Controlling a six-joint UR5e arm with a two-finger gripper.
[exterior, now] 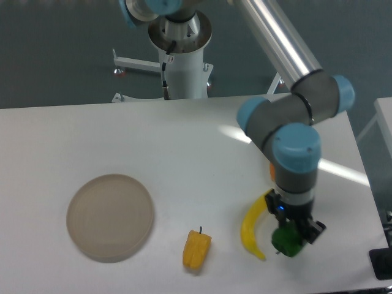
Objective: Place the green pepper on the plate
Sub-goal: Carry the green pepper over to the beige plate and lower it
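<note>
Pick appears done, transfer not finished. Pincer [291, 236] is closed around the green pepper [286, 241], which is at the right side of the desk [184, 141], just beside the banana [254, 224]; whether it clears the surface cannot be told. The plate [110, 215] sits bare at the left, well apart from the pepper, with the yellow-orange pepper [196, 248] lying between them. Left to do, by my reading: carry leftward over banana and yellow pepper, lower onto the plate, release.
</note>
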